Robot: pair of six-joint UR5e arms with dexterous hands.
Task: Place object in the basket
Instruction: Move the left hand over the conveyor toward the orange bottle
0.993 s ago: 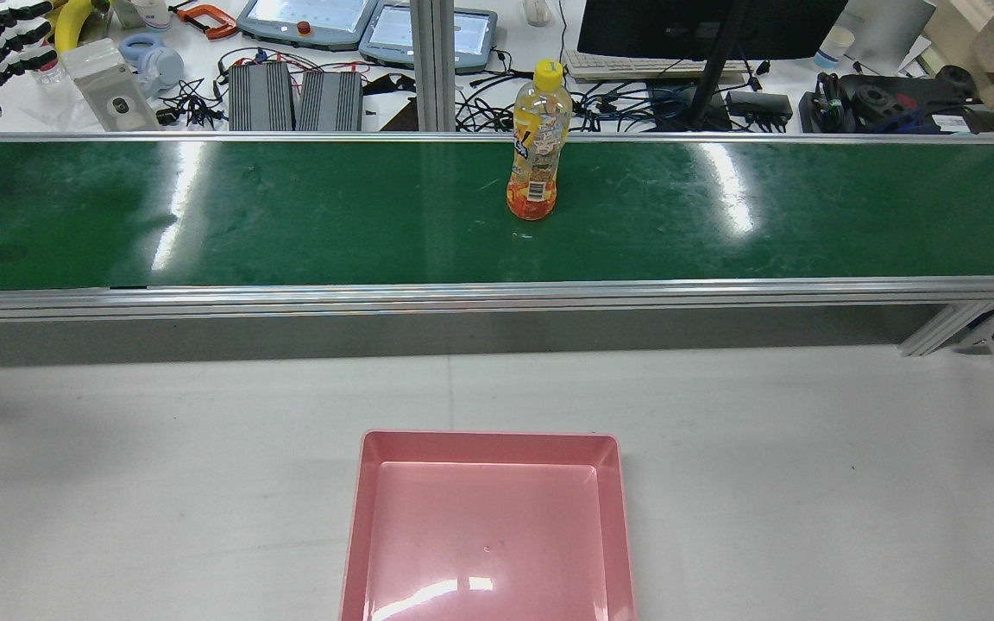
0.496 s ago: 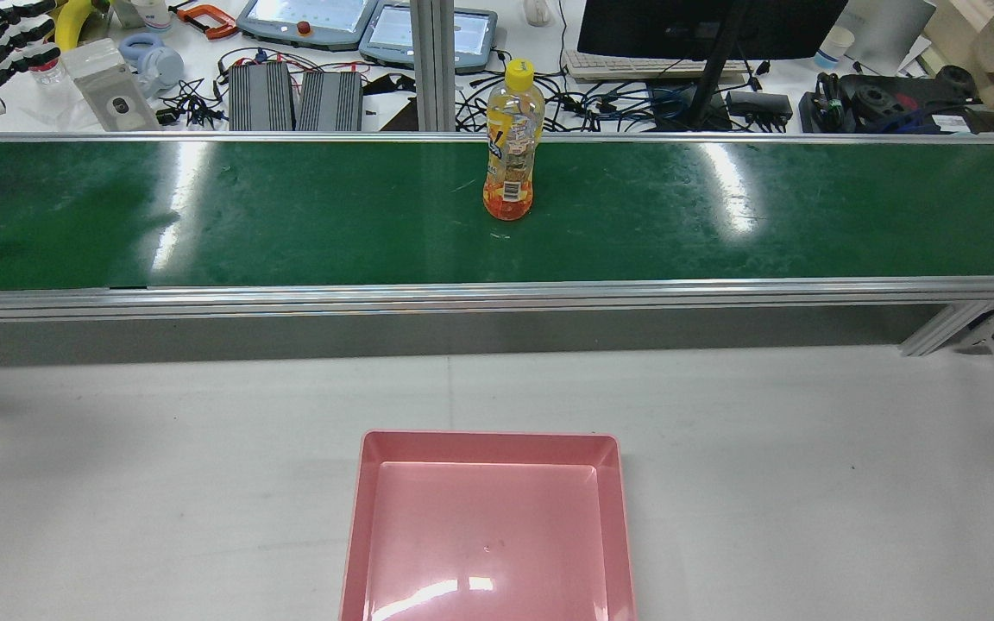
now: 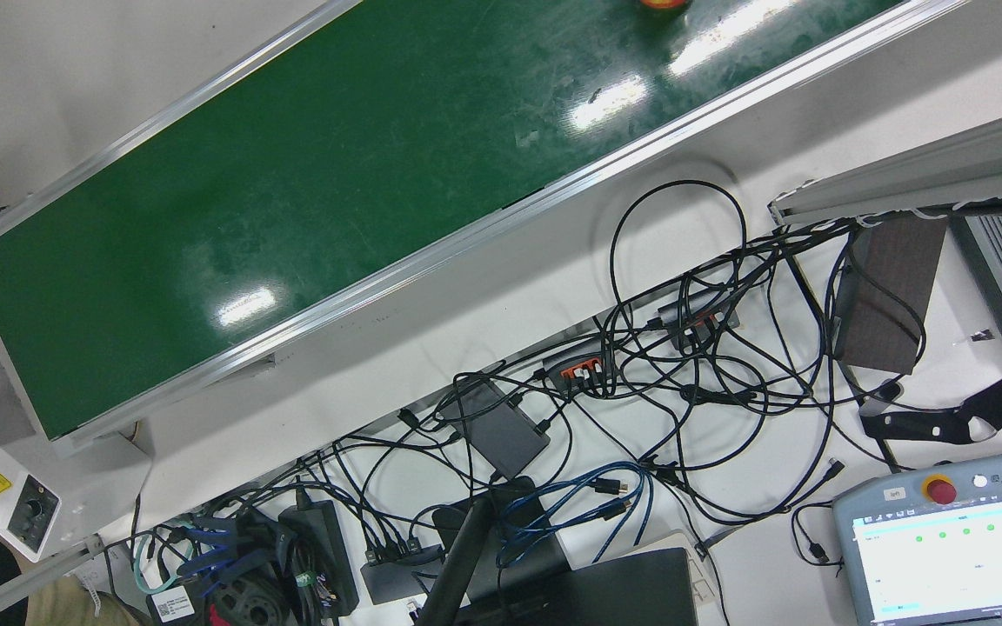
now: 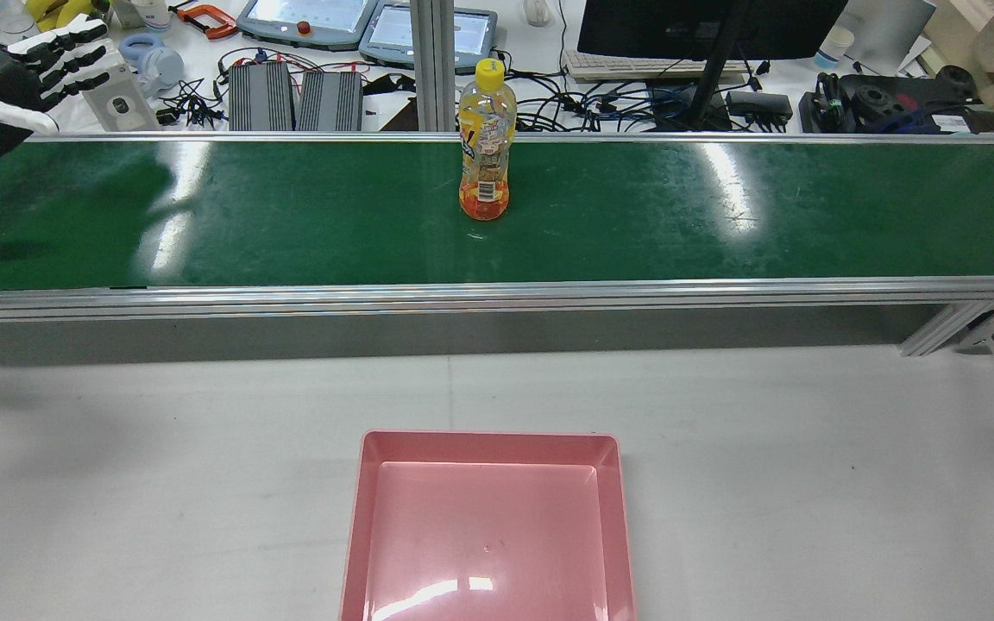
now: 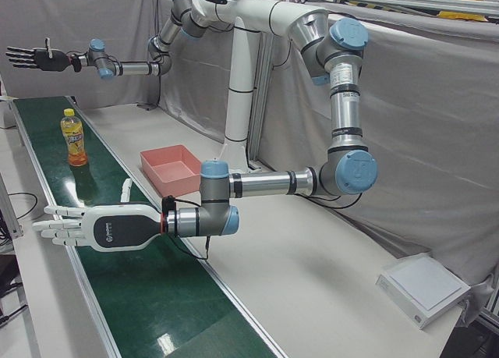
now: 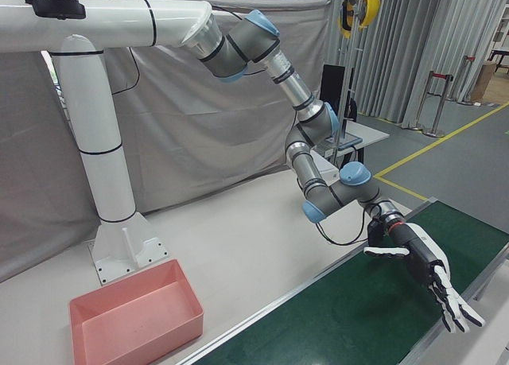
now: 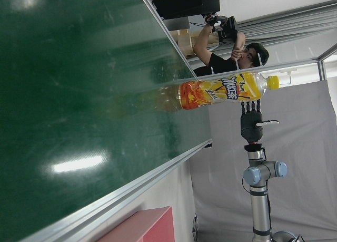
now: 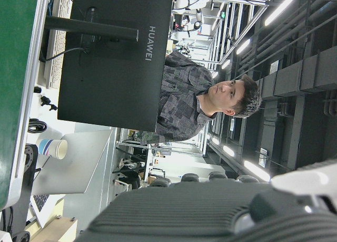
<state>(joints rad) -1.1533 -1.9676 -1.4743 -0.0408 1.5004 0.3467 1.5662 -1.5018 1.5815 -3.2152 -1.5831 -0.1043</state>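
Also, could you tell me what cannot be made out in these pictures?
Front view: bottle, only its base shows; top edge cuts it.
Rear view: basket, near side cut by bottom edge.
Rear view: bottle's label text, too small.
Right hand view: blurred grey shape fills the foreground.

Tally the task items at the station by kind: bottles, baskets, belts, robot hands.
Clear plastic bottle of orange drink with a yellow cap: 1
Pink rectangular plastic basket: 1
Green conveyor belt: 1
Robot hands: 2, the left hand and the right hand, both open
Total: 5
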